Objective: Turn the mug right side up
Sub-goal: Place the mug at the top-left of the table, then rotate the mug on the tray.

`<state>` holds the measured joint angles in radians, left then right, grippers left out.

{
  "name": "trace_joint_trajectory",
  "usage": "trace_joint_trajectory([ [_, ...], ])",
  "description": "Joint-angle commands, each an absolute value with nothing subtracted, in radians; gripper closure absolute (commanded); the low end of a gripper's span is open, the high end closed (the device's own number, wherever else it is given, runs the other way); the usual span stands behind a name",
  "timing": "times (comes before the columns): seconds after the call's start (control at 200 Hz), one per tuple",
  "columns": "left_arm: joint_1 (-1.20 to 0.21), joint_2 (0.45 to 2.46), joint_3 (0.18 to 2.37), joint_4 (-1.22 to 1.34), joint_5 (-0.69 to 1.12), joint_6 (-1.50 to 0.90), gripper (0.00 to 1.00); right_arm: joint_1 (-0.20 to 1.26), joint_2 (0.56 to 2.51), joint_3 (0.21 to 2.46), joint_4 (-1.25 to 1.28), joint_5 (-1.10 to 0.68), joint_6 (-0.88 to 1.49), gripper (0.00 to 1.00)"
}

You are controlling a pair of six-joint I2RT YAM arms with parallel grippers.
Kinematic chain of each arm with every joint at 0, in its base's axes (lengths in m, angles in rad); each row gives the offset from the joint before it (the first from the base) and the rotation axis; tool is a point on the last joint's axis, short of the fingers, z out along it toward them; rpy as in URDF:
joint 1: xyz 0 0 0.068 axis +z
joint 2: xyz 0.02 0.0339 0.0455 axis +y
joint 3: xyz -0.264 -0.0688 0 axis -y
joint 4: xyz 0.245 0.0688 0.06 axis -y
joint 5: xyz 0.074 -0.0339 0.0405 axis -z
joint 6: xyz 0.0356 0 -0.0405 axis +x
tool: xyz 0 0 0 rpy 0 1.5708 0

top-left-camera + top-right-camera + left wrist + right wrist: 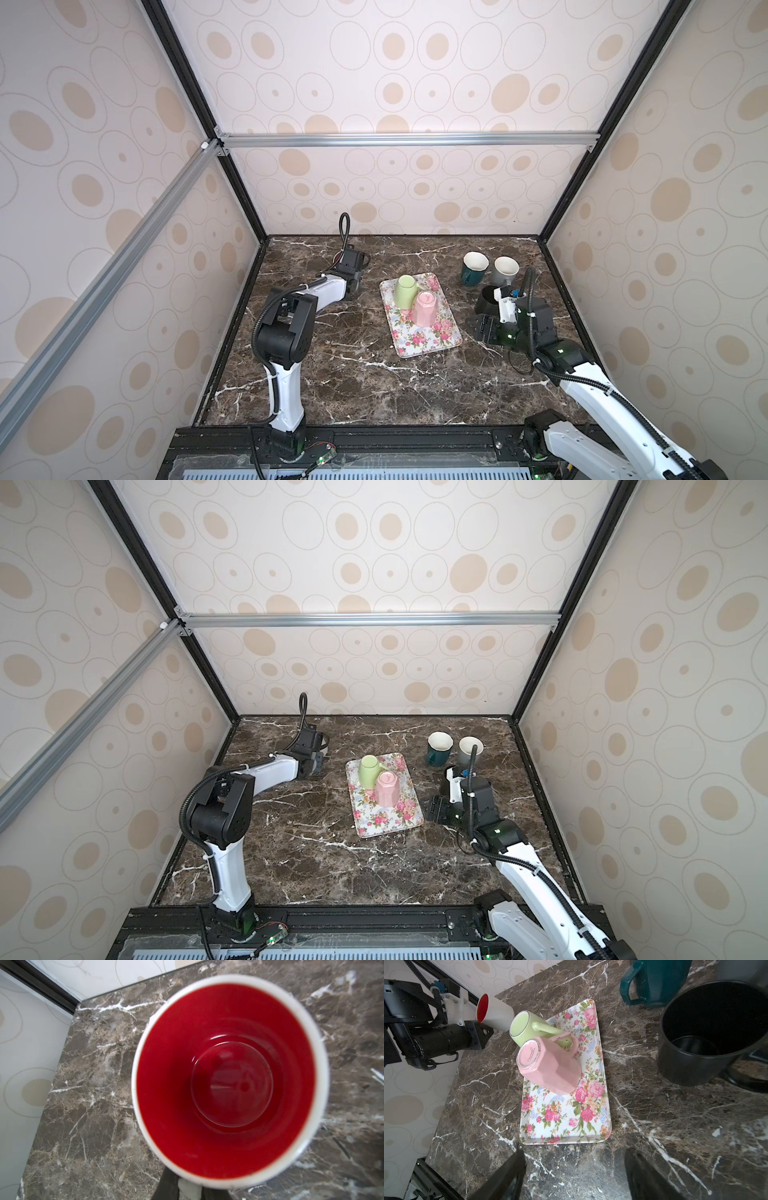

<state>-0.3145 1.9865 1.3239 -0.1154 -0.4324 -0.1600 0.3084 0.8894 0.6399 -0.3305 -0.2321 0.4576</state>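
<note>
The mug [228,1076] is white outside and red inside. It fills the left wrist view, mouth toward the camera. In the right wrist view the mug [497,1016] is tilted on its side, mouth up and away from the tray, just beyond the green mug. My left gripper [189,1187] is shut on the mug's white handle, which shows between the dark fingers. Both top views hide the mug under the left wrist [351,270]. My right gripper [575,1153] is open and holds nothing, low over the marble on the right of the tray.
A floral tray [432,345] mid-table carries an upside-down green mug [405,291] and pink mug [424,313], handles interlocked. At back right stand upright teal [473,270] and grey [505,270] mugs, with a black mug [708,1043] right by the right wrist. Patterned walls enclose the table.
</note>
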Motion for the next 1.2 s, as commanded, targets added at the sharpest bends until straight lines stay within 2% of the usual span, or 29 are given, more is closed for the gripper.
trace_joint_trajectory([
  [0.0,-0.310,1.989,1.390,-0.105,-0.494,-0.145,1.00,0.315,0.911,0.627,-0.300,-0.242,0.440,0.22],
  [0.095,-0.311,1.997,1.400,-0.119,-0.503,-0.139,1.00,0.315,0.925,0.630,-0.300,-0.249,0.438,0.22],
  [0.345,-0.311,2.012,1.403,-0.143,-0.489,-0.155,0.81,0.315,0.943,0.634,-0.314,-0.233,0.426,0.22],
  [0.395,-0.313,2.014,1.407,-0.158,-0.485,-0.160,0.70,0.314,0.949,0.635,-0.316,-0.233,0.424,0.22],
  [0.43,-0.315,2.013,1.408,-0.161,-0.488,-0.165,0.54,0.315,0.952,0.637,-0.320,-0.234,0.423,0.22],
  [0.455,-0.317,2.011,1.407,-0.162,-0.484,-0.163,0.48,0.315,0.955,0.639,-0.323,-0.237,0.425,0.22],
  [0.58,-0.329,1.999,1.397,-0.162,-0.491,-0.166,0.23,0.315,0.959,0.650,-0.335,-0.245,0.423,0.22],
  [0.605,-0.331,1.995,1.394,-0.162,-0.491,-0.168,0.05,0.314,0.959,0.650,-0.335,-0.246,0.421,0.22],
  [0.615,-0.331,1.992,1.392,-0.162,-0.491,-0.169,0.03,0.314,0.959,0.650,-0.335,-0.246,0.422,0.22],
  [0.795,-0.350,1.932,1.339,-0.151,-0.485,-0.192,0.02,0.314,1.003,0.702,-0.355,-0.278,0.390,0.22],
  [1.08,-0.422,1.737,1.154,-0.102,-0.446,-0.243,0.02,0.332,1.252,0.888,-0.365,-0.322,0.355,0.23],
  [1.195,-0.467,1.648,1.054,-0.044,-0.383,-0.247,0.02,0.341,1.366,1.007,-0.385,-0.249,0.317,0.23],
])
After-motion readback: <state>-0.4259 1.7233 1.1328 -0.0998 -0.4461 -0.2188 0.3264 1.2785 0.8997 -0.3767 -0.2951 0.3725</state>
